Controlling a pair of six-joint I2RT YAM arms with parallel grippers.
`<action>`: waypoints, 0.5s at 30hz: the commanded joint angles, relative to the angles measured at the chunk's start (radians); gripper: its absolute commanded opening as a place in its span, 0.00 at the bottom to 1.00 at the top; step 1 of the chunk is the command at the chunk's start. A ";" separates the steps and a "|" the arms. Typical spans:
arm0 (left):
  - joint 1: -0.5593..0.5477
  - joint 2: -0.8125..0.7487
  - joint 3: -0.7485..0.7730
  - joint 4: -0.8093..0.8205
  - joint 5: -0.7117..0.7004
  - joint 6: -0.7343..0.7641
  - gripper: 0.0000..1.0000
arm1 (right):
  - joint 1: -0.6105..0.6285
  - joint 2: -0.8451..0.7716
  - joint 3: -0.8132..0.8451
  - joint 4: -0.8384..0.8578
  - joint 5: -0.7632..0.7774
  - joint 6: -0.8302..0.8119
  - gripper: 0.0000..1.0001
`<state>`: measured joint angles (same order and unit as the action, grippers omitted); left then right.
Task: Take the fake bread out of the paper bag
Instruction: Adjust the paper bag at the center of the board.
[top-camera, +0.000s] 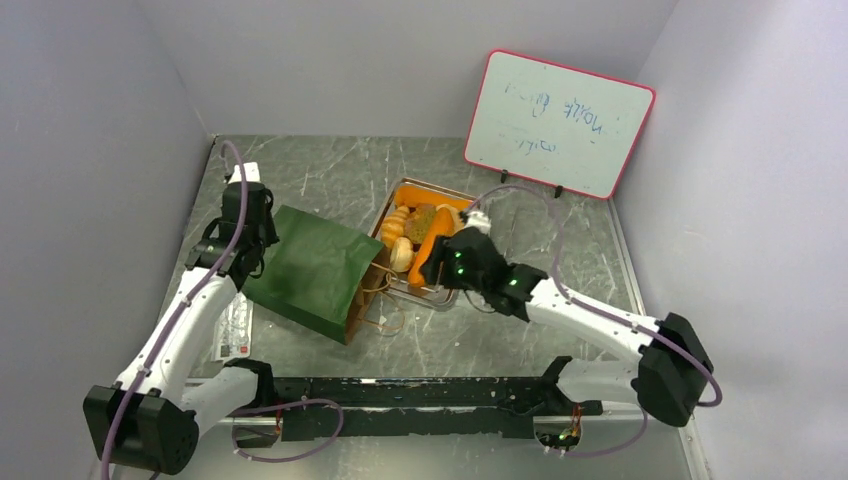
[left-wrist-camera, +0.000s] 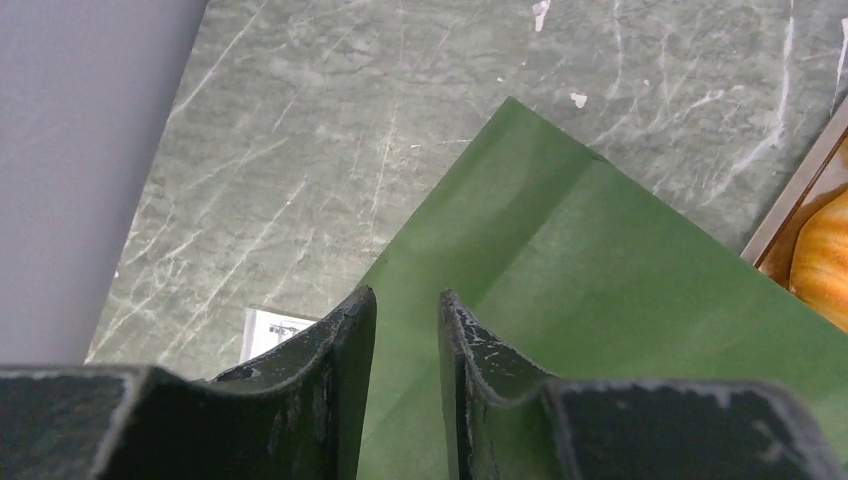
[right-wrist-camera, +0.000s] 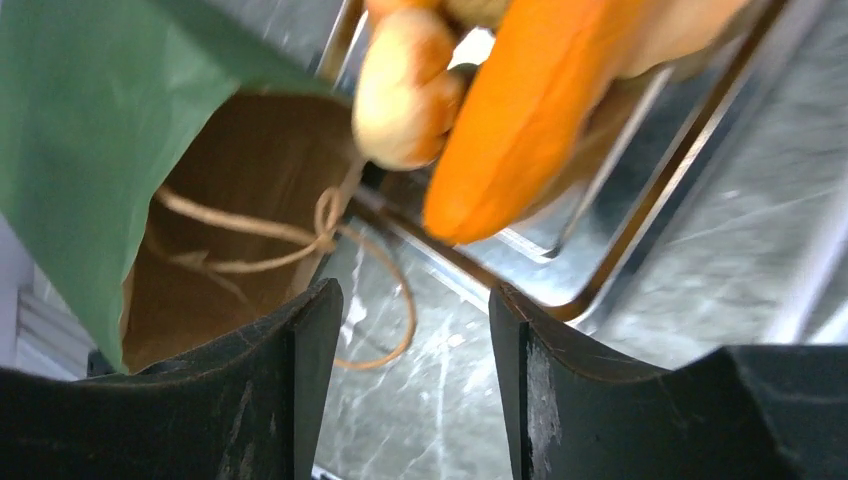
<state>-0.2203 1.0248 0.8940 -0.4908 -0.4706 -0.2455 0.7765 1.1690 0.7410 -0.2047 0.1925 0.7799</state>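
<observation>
On the worktop (top-camera: 330, 170), the paper bag (top-camera: 312, 268) lies flat; the left tool (left-wrist-camera: 405, 330) hovers, narrowly open, above its closed end, while the right tool (right-wrist-camera: 410, 340) gapes wide, empty, beside the tray (right-wrist-camera: 640, 230) of bread (right-wrist-camera: 405, 90).

The worktop (top-camera: 330, 175) is dark green-grey stone with white scratchy lines. A green paper bag (top-camera: 312, 268) lies flat on its side on it, open end facing the metal tray (top-camera: 445, 298). The tray sits just right of the bag, touching its open end, with orange and tan bread (top-camera: 412, 232) inside. A white card (top-camera: 233, 330) lies left of the bag. A whiteboard (top-camera: 558, 123) stands far behind the tray.
</observation>
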 joint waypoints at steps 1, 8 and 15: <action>0.100 -0.011 0.004 -0.028 0.176 -0.032 0.24 | 0.163 0.059 0.045 -0.003 0.074 0.068 0.56; 0.212 0.018 -0.033 -0.007 0.311 -0.028 0.21 | 0.337 0.180 0.124 0.103 0.061 0.088 0.56; 0.282 0.011 -0.062 0.018 0.378 -0.032 0.21 | 0.391 0.293 0.231 0.149 0.062 0.059 0.57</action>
<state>0.0208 1.0420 0.8448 -0.5049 -0.1764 -0.2668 1.1496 1.4216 0.9100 -0.1143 0.2298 0.8520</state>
